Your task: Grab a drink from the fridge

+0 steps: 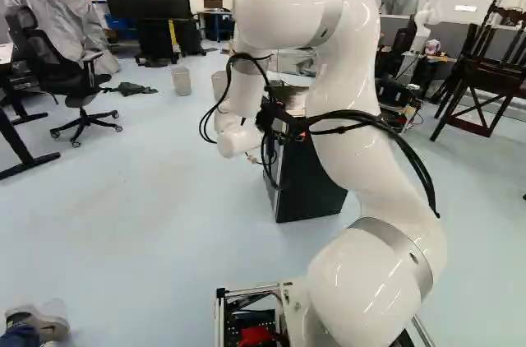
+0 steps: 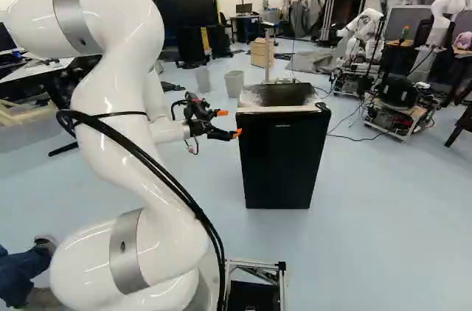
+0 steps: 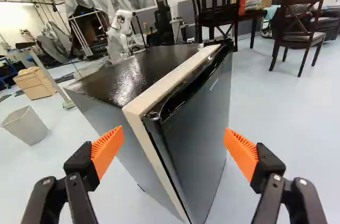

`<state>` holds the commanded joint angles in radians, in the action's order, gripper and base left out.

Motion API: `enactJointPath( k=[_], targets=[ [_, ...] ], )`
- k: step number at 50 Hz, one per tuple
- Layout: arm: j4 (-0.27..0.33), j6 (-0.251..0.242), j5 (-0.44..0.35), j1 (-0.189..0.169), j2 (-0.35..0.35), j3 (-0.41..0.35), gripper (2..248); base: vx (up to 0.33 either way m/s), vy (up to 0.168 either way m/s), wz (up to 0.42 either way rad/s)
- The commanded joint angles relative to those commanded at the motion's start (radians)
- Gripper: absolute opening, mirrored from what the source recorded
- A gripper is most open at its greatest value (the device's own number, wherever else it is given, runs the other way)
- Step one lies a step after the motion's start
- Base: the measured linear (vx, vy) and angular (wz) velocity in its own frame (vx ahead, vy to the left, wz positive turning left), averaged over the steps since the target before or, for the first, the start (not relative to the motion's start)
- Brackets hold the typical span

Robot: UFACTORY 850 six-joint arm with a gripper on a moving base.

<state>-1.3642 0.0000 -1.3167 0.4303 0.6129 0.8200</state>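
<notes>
So my gripper (image 3: 173, 135) is lined up on the corner of the mini fridge (image 2: 282, 156), roughly 12 o'clock from my base, and my fingers are spread wide with nothing pinched, orange pads (image 3: 109, 148) facing each other. Door (image 3: 199, 134) looks shut, drinks are out of sight, presumably inside, so the step is getting it open imo. With 12 as where my gripper points, the side wall (image 3: 135, 157) runs off toward 11 and the door face toward 1. Hinge is probably at the far end, so I'd work the near edge by the pale strip (image 3: 159, 83). Don't just clamp the whole corner, that'd likely drag the fridge. Get one fingertip behind the door's lip, go slow till the seal gives, then swing it in an arc around the hinge, not a straight yank.
</notes>
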Motion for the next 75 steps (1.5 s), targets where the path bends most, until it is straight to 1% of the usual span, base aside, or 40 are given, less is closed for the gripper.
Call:
enactJointPath(
  k=[15, 29, 63, 75],
  targets=[
    [0.0, 0.0, 0.0, -0.002, 0.002, 0.003, 247, 0.0, 0.0, 0.0],
    [0.0, 0.0, 0.003, -0.012, 0.003, 0.005, 247, 0.0, 0.0, 0.0],
    [0.0, 0.0, 0.029, -0.049, 0.019, 0.034, 247, 0.0, 0.0, 0.0],
    [0.0, 0.0, 0.039, -0.063, 0.017, 0.03, 247, 0.0, 0.0, 0.0]
  ],
)
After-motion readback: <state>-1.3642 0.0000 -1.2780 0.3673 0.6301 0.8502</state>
